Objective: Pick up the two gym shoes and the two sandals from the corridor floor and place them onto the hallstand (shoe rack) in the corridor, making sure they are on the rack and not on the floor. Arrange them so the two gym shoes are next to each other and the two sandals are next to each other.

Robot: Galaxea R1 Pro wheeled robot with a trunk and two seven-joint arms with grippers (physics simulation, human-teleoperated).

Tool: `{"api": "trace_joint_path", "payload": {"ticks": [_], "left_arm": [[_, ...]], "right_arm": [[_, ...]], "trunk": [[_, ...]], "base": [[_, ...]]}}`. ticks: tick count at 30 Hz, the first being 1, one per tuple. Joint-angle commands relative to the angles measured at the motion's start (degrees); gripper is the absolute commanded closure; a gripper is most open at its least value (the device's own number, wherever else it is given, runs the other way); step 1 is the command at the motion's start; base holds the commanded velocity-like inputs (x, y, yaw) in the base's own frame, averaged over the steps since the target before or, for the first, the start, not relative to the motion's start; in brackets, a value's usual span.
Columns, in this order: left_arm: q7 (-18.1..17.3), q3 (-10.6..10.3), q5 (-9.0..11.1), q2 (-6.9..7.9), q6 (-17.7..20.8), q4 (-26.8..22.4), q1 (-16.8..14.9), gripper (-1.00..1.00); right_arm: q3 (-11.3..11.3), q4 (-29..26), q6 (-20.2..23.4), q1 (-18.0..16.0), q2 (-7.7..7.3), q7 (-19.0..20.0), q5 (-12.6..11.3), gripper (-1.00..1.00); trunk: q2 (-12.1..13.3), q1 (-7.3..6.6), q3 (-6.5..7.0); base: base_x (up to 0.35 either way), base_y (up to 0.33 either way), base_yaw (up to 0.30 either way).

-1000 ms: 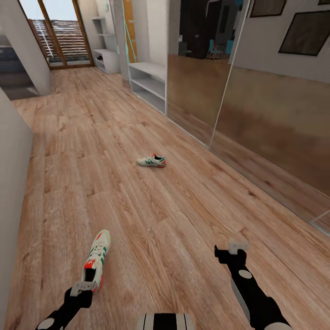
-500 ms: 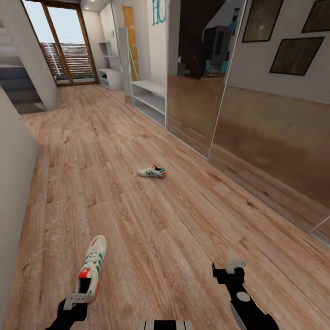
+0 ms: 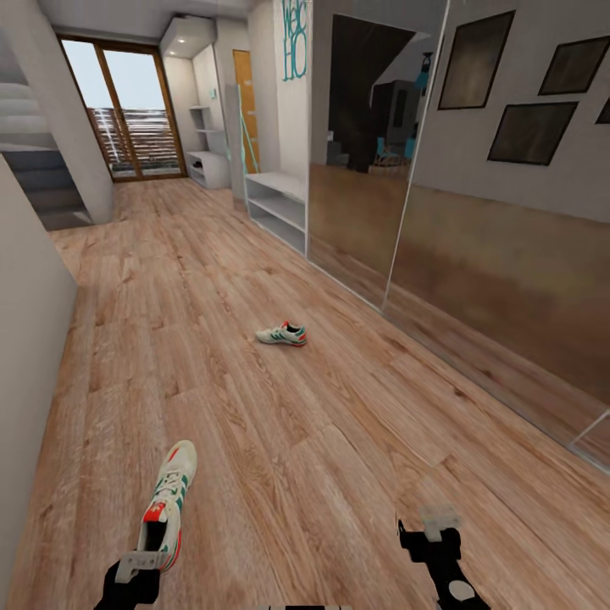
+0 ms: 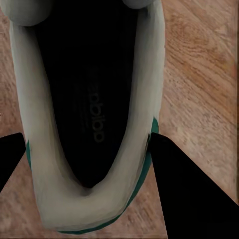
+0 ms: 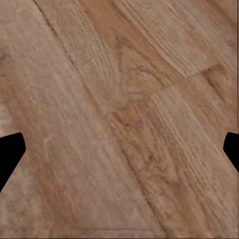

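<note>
Nearest is the left tool (image 3: 135, 566), low at the left of the head view, holding a gym shoe (image 3: 168, 504) by its heel. In the left wrist view the two dark fingers (image 4: 191, 199) sit either side of the heel collar of that shoe (image 4: 89, 124), one pressed against its green-trimmed rim, the other at the opposite edge, so the tool reads as clamped on the heel with the shoe's opening facing the camera. The shoe's long axis runs straight away from the tool, toe pointing up the corridor and a little to the right; whether its sole touches the floor (image 3: 339, 440) or hangs just above it I cannot tell.

The right tool (image 3: 432, 529) is at the lower right, spread wide with nothing between its fingers; its wrist camera looks down on bare floor planks (image 5: 119, 119).

Further on, the second gym shoe (image 3: 281, 335) lies on the floor near the middle of the corridor, well apart from both tools. Its long axis runs across the corridor, red heel patch to the right, toe to the left. It sits ahead and between the two arms, about midway, and since the left is occupied, the free right tool is my pick for it.

Farthest, the pale shoe rack (image 3: 275, 207) stands against the right-hand wall, beyond the second shoe, its two open shelves facing into the corridor
</note>
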Motion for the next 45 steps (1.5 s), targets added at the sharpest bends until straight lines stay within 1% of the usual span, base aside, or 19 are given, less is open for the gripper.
{"api": "trace_joint_path", "payload": {"ticks": [1,3,8,11,15,18,19,20,23,33,45], "left_arm": [[-0.3,0.5,-0.4,-0.09,-0.2,0.0,0.1,1.0],[0.1,0.5,-0.4,-0.18,-0.2,0.1,0.1,1.0],[2.9,0.5,-0.2,-0.56,-0.3,0.6,0.2,1.0],[3.5,0.6,-0.1,-0.62,-0.3,0.9,0.2,1.0],[3.7,0.6,-0.1,-0.6,-0.2,1.0,0.2,1.0],[3.8,1.5,-0.1,-0.58,-0.2,1.1,0.2,1.0],[3.8,2.7,-0.1,-0.59,-0.3,1.1,0.2,1.0],[3.8,3.1,-0.1,-0.58,-0.3,1.1,0.2,1.0],[3.7,3.6,-0.1,-0.57,-0.3,1.1,0.2,1.0],[3.7,3.8,-0.1,-0.64,-0.3,1.1,0.2,1.0],[3.7,3.8,-0.1,-0.65,-0.4,1.1,0.2,1.0]], "right_arm": [[-0.2,1.8,-1.8,0.0,-0.24,-0.2,0.6,-1.0],[-0.2,4.1,-4.1,0.0,-0.46,-0.2,0.6,-1.0],[-0.2,10.5,-10.2,0.0,-0.79,-0.2,0.6,-1.0],[-0.2,11.6,-11.5,0.0,-0.91,-0.2,0.6,-1.0],[-0.2,12.0,-11.9,0.0,-0.89,-0.2,0.4,-1.0],[-0.2,12.1,-12.0,0.0,-0.77,-0.2,0.4,-1.0],[-0.3,12.1,-12.1,0.0,-0.72,-0.2,0.4,-1.0],[-0.3,12.1,-12.1,0.0,-0.71,-0.2,0.4,-1.0],[-0.3,12.1,-12.1,0.0,-0.69,-0.2,0.4,-1.0],[-0.3,12.1,-12.1,0.0,-0.72,-0.2,-0.5,-1.0],[-0.3,12.1,-12.1,0.0,-0.76,-0.2,-0.5,-1.0]], "trunk": [[0.4,-0.24,0.24],[1.2,-0.68,0.78],[3.2,-1.78,2.12],[4.4,-2.44,2.81],[6.0,-3.31,3.57],[7.2,-3.97,4.12],[7.6,-4.19,4.29],[8.0,-4.41,4.44],[9.2,-5.07,4.86],[13.2,-7.27,6.26],[13.2,-7.27,6.22]], "base": [[0.0,0.0,0.0],[0.0,0.0,0.0],[0.0,0.0,0.0],[0.0,0.0,0.0],[0.0,0.0,0.0],[0.0,0.0,0.002],[0.0,0.0,0.1],[0.0,0.0,0.145],[0.0,0.0,0.184],[0.0,0.0,0.233],[0.001,0.0,0.253]]}}
